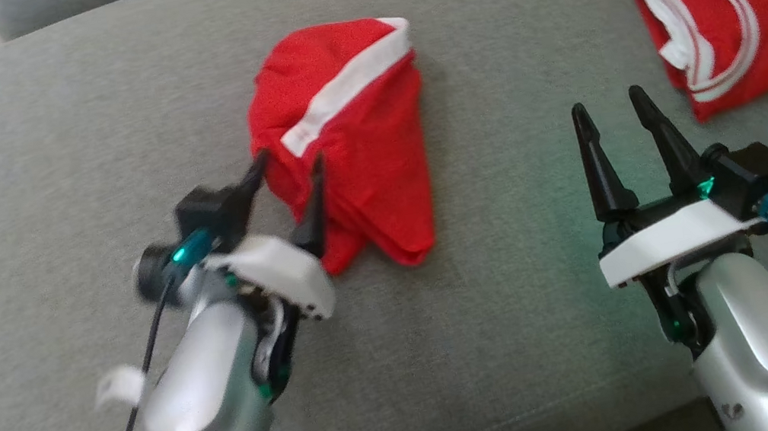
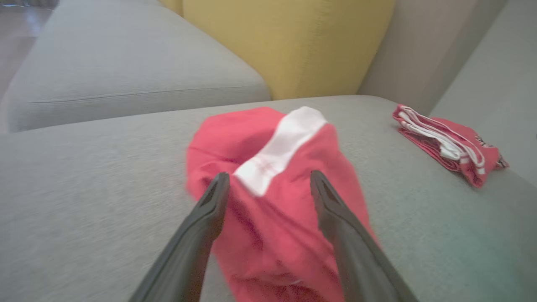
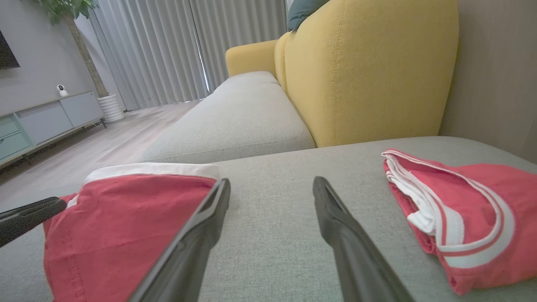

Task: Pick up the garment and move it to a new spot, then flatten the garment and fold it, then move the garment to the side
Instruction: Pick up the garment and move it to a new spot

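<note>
On the grey sofa cushion (image 1: 72,141), the left claw (image 1: 291,161) is at the near-left edge of the garment (image 1: 348,136), its two fingers spread wide with cloth showing between and beyond them, and it has nothing pinched. The garment is a crumpled red heap with a white band slanting across its far end. It lies mid-cushion, straight ahead of that claw, with its long axis running away from the robot, roughly in line with the fingers. Further right, the right claw (image 1: 606,101) is just as wide apart and empty, well clear of the heap over bare cushion. A second red jersey (image 1: 730,14) lies far right. The left arm looks clearly better placed to grip and spread the heap.
</note>
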{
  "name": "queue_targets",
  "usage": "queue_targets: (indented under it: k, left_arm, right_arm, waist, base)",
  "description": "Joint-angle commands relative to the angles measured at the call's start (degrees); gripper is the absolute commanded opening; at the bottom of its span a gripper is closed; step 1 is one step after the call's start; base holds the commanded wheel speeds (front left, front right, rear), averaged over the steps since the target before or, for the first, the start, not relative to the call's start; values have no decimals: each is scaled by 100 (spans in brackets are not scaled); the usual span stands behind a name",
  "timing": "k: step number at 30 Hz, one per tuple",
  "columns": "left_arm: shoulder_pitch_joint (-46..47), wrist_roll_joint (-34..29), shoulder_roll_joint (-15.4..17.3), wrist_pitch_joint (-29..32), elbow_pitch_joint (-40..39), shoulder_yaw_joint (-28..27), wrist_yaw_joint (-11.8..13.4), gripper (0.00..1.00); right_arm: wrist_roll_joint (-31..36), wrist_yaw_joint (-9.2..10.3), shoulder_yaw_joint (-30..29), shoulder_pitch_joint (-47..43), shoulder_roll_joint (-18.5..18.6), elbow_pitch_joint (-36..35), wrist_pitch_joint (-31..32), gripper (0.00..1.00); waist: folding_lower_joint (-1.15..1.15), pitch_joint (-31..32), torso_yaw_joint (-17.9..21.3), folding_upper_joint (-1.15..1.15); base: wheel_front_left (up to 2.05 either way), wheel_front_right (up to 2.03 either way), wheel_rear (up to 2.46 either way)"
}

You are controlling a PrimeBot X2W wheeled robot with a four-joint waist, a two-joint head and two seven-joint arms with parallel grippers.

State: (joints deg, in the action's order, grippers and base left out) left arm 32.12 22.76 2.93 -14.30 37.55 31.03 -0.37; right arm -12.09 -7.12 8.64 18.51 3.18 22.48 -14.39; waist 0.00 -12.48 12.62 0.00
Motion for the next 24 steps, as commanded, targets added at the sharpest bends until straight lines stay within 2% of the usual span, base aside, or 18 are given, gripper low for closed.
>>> queue_targets:
  k: [1, 6, 11, 19, 24]
  left_arm:
    - [-58, -100, 181, -69, -335, -343, 132, 100]
    - [-764, -384, 360, -69, -931, -923, 504, 100]
    - [-1322, -589, 385, -69, -1371, -1449, 656, 100]
    - [-1990, -886, 281, -70, -1898, -2199, 751, 100]
    - [-2424, -1058, 213, -70, -2140, -2552, 708, 100]
  right_arm:
    - [10, -36, 80, 34, -30, -192, -60, 100]
    - [62, -36, -2, -47, -30, -171, -61, 100]
    - [135, -36, -123, -129, -30, -100, -61, 100]
    - [193, -36, -221, -276, -30, 32, -61, 100]
    - [187, -36, -224, -392, -30, 99, -61, 100]
  waist:
    - [0, 85, -159, 0]
    - [0, 215, -473, 0]
    - [0, 362, -807, 0]
    - [0, 606, -1143, 0]
    - [0, 760, -1217, 0]
  base:
    - [0, 0, 0]
    - [0, 0, 0]
    - [0, 0, 0]
    - [0, 0, 0]
    - [0, 0, 0]
